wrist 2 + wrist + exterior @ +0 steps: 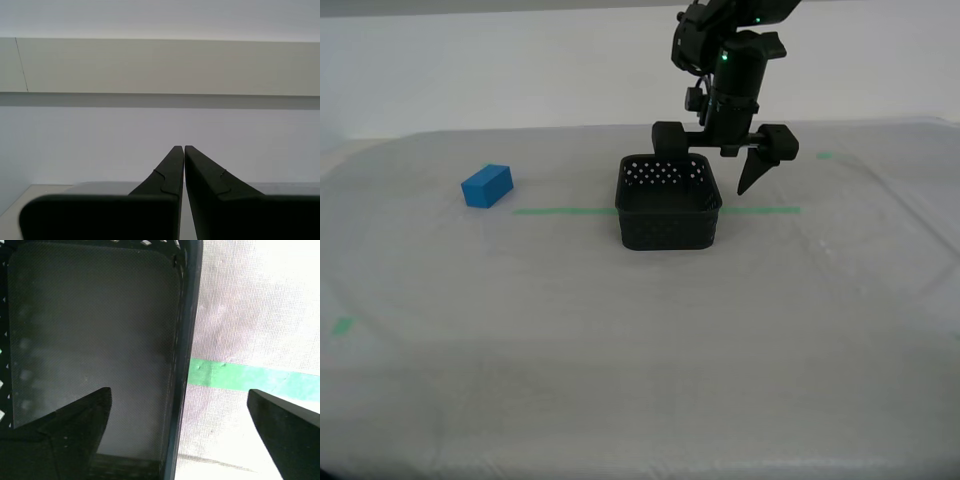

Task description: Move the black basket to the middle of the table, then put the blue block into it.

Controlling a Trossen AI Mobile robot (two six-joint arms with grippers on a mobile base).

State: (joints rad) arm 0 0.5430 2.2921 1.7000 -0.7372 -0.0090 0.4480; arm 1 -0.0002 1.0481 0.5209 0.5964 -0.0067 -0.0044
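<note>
Unlabelled black basket (667,215) sits between my first tool's (718,170) spread fingers.

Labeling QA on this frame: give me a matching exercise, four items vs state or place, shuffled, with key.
Items:
1. basket
2. block
3. first pincer
4. second pincer

States:
A. shut, aimed at a wall
B. open, straddling a basket wall
C. empty, on the green tape line
D. alone on the table, at the exterior view's left

Pairs: 1-C, 2-D, 3-B, 4-A
</note>
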